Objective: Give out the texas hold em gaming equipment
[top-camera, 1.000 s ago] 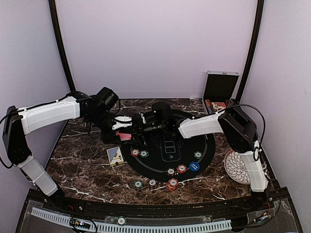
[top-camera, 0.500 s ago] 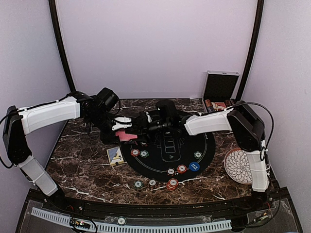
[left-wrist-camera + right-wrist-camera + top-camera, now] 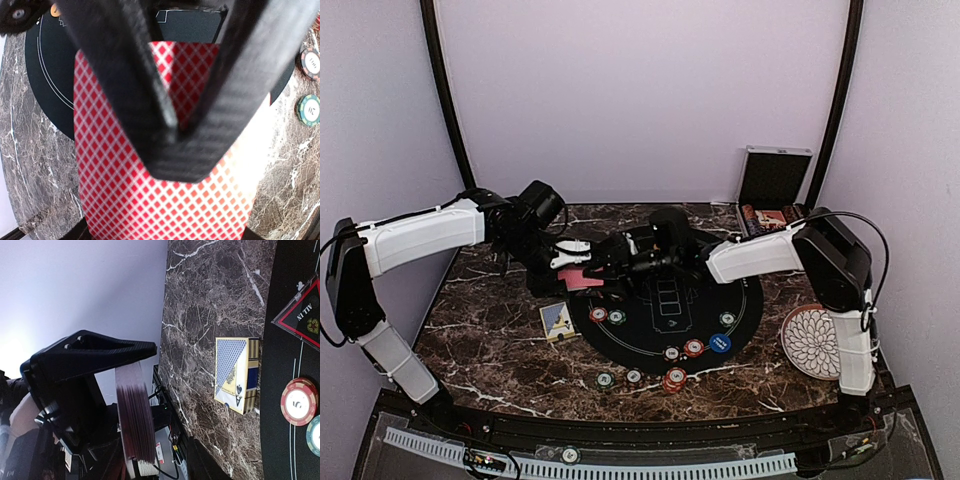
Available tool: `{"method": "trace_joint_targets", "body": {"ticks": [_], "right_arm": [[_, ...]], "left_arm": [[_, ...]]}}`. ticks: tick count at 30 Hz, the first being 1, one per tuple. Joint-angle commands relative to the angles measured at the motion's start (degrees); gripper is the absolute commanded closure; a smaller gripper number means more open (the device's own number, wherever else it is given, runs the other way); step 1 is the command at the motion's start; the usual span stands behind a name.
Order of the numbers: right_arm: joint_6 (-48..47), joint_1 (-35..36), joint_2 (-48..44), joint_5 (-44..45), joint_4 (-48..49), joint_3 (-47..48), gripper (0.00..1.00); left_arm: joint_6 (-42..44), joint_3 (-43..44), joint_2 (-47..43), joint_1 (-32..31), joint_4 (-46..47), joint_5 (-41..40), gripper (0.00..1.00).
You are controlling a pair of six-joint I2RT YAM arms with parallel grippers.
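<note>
My left gripper is shut on a deck of red-backed playing cards, held above the left edge of the black round mat. The deck fills the left wrist view. My right gripper is just right of the deck with its jaws apart and nothing in them. Its wrist view shows the deck edge-on. That view also shows the triangular all-in marker and a red chip. Red, green and white chips and a blue button lie on the mat.
A blue-and-white card box lies left of the mat. A red chip stack and two green chips sit near the front edge. A white patterned plate is at the right. The open silver case stands at the back right.
My right arm's elbow and forearm have shifted a little right and back, while its gripper stays beside the deck. The left arm and deck have hardly moved.
</note>
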Motion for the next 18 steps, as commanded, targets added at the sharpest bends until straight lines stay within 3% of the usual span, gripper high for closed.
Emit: {"method": "trace_joint_targets", "body": {"ticks": [1,18], "right_arm": [[2.01,-0.86,-4.44,-1.03,5.26,-2.52,0.6],[4.46,-1.05,-3.62,-2.23,8.84,-4.16,0.8]], "left_arm": [[-1.02,-0.77,-1.27,-0.29,0.5,0.48,0.78],[-1.19,-0.96,-1.58,-0.27,0.61,-0.13,0.79]]}}
